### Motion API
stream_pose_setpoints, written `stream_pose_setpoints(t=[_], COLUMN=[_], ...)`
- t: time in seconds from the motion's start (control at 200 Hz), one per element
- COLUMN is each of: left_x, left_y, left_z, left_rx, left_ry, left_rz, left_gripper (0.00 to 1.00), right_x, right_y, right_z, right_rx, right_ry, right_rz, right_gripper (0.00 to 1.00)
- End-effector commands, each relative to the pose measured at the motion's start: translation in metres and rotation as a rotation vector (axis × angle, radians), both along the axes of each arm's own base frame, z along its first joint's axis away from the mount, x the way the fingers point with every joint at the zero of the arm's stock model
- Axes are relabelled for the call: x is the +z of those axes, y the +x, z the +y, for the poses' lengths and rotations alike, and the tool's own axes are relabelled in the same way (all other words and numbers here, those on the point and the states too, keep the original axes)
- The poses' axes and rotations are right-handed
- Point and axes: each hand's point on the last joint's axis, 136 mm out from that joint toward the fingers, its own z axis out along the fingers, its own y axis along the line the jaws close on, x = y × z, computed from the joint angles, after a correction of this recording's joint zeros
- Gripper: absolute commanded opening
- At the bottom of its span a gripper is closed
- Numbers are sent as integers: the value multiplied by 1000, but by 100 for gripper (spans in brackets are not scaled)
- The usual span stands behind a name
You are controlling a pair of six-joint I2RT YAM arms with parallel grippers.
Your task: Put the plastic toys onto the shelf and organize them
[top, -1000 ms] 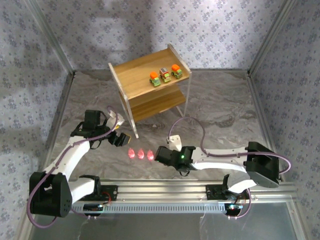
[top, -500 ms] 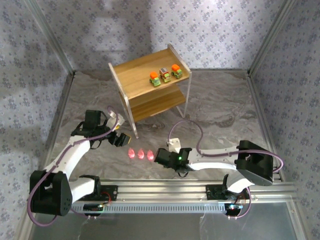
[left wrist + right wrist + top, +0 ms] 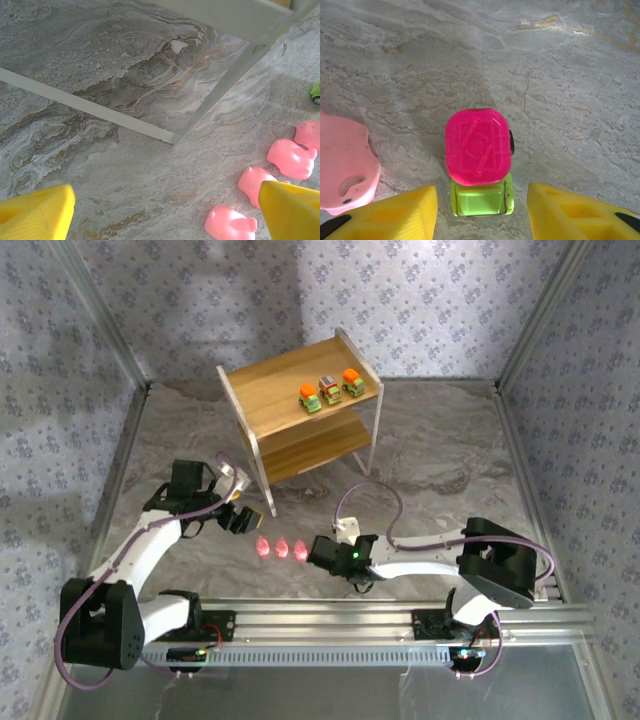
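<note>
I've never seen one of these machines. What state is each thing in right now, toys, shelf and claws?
Shelf: upright, three cars on its top tier.
Pink-topped car: on the table, upright.
Pink figures: four lying on the table.
Left gripper: open, empty.
Right gripper: open around the pink-topped car.

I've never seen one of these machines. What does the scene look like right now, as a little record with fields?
Shelf: wooden two-tier unit standing on the table
Top tier: three small cars in a row
Not yet shelved: four pink figures and one pink-topped car, on the table
Right gripper: open, a finger on each side of the pink-topped car, gaps showing
Left gripper: open, empty, over the table by the pink figures
</note>
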Motion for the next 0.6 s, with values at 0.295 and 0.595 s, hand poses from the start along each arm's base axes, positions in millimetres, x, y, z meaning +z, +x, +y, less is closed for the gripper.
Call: stream_pose_setpoints(t=[0.295,0.595], left_x=[-1,-1], left_y=[-1,-1], left_z=[-3,-3], left_rx=[-20,-19], left_ry=[-8,-8], left_rz=[8,8], left_gripper=[95,95], right_x=[-11,-11], right_y=[-1,0], right_z=[-13,-11], right_rx=[-9,1], right_ry=[-38,-46], right_rz=[24,20], right_gripper=[48,42])
